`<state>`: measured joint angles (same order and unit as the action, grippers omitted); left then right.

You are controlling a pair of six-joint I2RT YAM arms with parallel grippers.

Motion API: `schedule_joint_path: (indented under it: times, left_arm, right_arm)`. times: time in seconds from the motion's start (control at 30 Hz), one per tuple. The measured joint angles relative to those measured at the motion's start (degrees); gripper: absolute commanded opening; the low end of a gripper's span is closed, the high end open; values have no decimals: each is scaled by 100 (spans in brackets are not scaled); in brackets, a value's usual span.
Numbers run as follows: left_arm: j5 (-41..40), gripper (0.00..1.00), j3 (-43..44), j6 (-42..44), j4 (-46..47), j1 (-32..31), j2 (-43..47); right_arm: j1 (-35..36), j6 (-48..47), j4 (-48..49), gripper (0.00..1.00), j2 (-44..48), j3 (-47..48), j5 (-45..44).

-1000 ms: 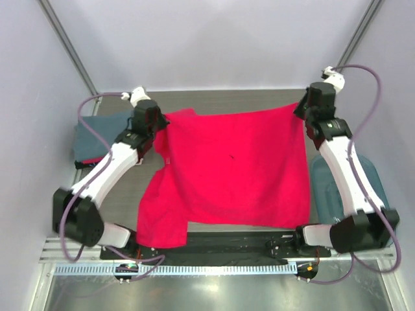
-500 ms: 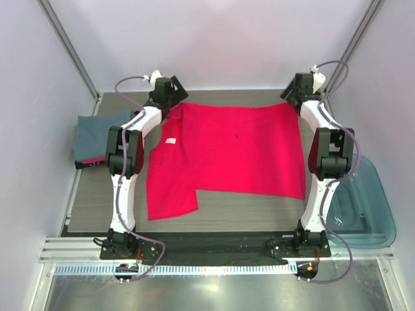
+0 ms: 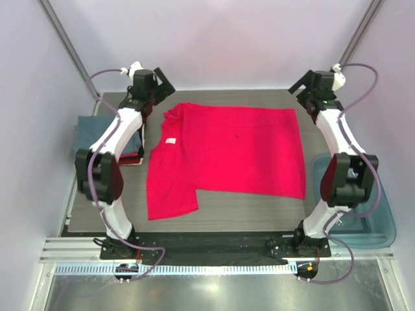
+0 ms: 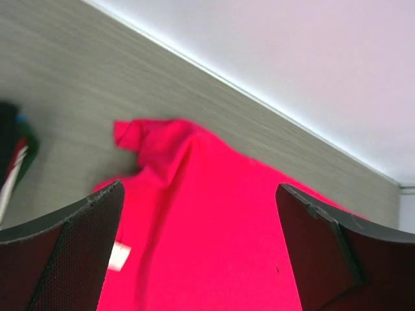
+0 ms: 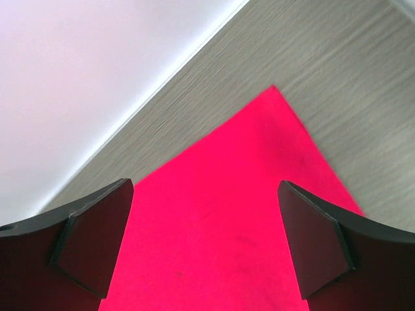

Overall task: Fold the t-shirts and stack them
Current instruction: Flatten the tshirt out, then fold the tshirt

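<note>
Red-pink t-shirt [image 3: 227,155] spread flat mid-table, both grippers gaping wide and empty.
Teal tub [image 3: 382,217] sits near right; the tee's white label [image 3: 170,141] faces up; a folded t-shirt stack [image 3: 94,133] lies left; left gripper [image 3: 162,87] and right gripper [image 3: 301,91] hover by its far corners.

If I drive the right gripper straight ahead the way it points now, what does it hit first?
The red t-shirt, near its far right corner, flat on the table. The open right gripper frames that cloth in its wrist view, nothing between; depth is unclear.
</note>
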<state>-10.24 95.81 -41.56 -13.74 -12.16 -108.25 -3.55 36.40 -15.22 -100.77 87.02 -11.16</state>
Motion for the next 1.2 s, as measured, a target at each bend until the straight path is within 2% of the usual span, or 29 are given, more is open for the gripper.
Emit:
schedule_joint_path:
  times: [0.07, 0.13, 0.17, 0.2, 0.3, 0.4, 0.47, 0.5, 0.67, 0.8, 0.9, 1.07, 1.2]
  left_arm:
    - [11, 100, -763, -81, 122, 52, 820]
    - [210, 98, -1515, -201, 592, 203, 1462]
    - [411, 91, -2000, -319, 927, 332, 1790]
    - [627, 88, -2444, -437, 1220, 455, 2052]
    - [1027, 100, -3539, -706, 1829, 658, 2533]
    - [1132, 100, -4197, -876, 1840, 337, 2802]
    - [1204, 99, -4271, -894, 1711, 129, 2920]
    - [1250, 100, -4271, -905, 1687, 57, 2986]
    - [1285, 100, -4271, -949, 1711, 11, 3467]
    - [1287, 100, -4271, -1110, 1591, -72, 3589]
    - [1067, 100, -4269, -1235, 1069, -393, 3604]
    - [229, 100, -4317, -1329, -118, -1434, 3869]
    - [-28, 100, -4575, -1351, -544, -1663, 4170]
  right_arm:
    - [-225, 188, -59, 100, 391, -284, 498]
    - [-487, 258, -15, 86, 708, -654, 1012]
    - [-605, 282, 20, 83, 811, -837, 1220]
    - [-741, 302, 85, 79, 914, -1093, 1464]
    - [-962, 332, 146, 80, 1045, -1790, 1912]
    - [-964, 302, 28, 85, 1080, -2378, 2142]
    - [-929, 275, -79, 90, 1202, -2651, 2173]
    - [-898, 258, -144, 99, 1340, -2785, 2170]
    - [-533, 111, -297, 100, 2352, -3110, 1869]
    - [205, -57, -544, 100, 2747, -3056, 1152]
    - [660, -118, -927, 96, 2774, -3069, 557]
    - [728, -155, -1276, 90, 2844, -3436, 26]
    - [730, -162, -1390, 86, 2806, -3740, -87]
